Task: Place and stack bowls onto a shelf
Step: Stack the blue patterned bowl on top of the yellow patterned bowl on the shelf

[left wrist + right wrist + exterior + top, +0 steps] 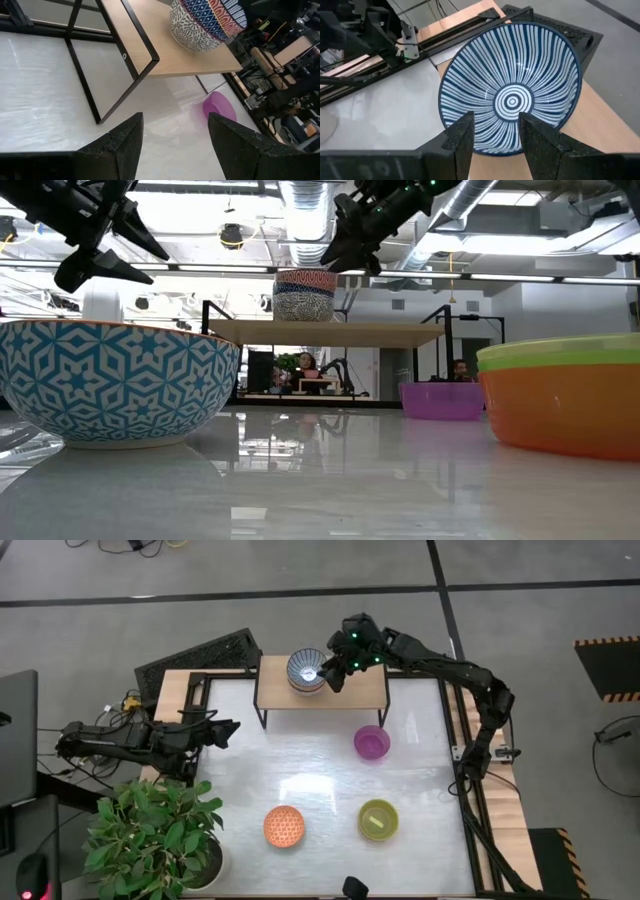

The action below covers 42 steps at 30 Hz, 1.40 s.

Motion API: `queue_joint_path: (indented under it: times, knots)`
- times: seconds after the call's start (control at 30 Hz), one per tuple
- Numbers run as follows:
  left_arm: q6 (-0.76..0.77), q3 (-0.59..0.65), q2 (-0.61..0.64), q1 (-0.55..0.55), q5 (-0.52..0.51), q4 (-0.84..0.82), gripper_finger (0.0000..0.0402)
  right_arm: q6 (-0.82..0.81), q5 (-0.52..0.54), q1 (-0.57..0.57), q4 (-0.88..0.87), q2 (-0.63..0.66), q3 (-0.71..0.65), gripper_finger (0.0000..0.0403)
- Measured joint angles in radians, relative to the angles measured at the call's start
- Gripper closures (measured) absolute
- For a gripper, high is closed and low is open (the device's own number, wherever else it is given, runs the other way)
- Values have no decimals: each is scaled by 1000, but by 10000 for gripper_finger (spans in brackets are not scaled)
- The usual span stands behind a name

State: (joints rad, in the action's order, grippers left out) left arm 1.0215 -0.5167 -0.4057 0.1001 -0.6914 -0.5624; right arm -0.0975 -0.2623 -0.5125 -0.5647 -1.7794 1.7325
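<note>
A wooden-topped shelf (350,690) on thin black legs stands at the table's far edge. On its left half sits a stack of patterned bowls (306,670), the top one blue-striped inside (512,100) and resting in a blue-grey patterned one (192,30). A purple bowl (372,742), an orange patterned bowl (284,826) and an olive-yellow bowl (378,819) rest on the table. My right gripper (495,137) is open, just above and right of the stack's rim (330,258). My left gripper (232,730) waits open at the table's left (175,145).
A potted plant (160,830) fills the near left corner beside my left arm. A black ridged panel (195,655) lies off the far left corner. The shelf's right half (365,680) is bare wood. People sit in the room (305,365) beyond the table.
</note>
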Motion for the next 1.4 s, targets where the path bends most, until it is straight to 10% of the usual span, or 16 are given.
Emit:
queue_joint_path:
  times: [1.4]
  knots:
    - [-11,0,0,0,-4,-6,194,45,30,-57,157,76,-116,268]
